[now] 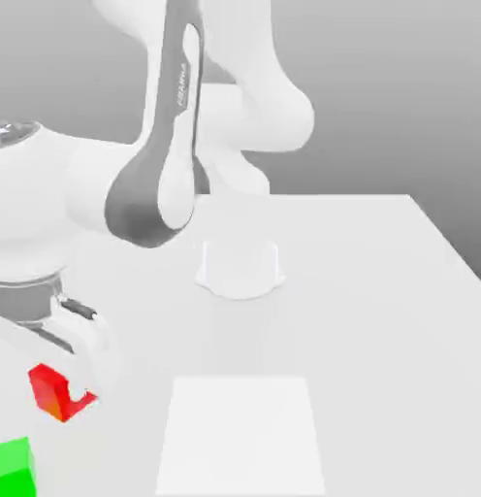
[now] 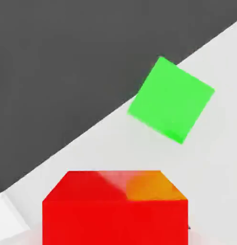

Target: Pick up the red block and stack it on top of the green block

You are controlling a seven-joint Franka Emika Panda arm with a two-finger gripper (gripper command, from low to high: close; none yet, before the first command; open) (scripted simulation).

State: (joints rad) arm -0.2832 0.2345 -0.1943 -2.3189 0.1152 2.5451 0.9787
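Observation:
The red block (image 1: 50,391) sits between the fingers of my gripper (image 1: 62,396) at the exterior view's lower left, and the gripper is shut on it. It looks lifted a little above the white table (image 1: 380,291). The green block (image 1: 12,467) rests on the table just below and to the left of the red one in the exterior view, apart from it. In the hand view the red block (image 2: 115,210) is close to the camera. The green block (image 2: 171,99) lies beyond it, near the table's edge.
A flat white square patch (image 1: 242,432) lies on the table to the exterior view's right of the blocks. The arm's round white base (image 1: 240,267) stands mid-table. Dark floor (image 2: 68,72) lies past the table edge beside the green block.

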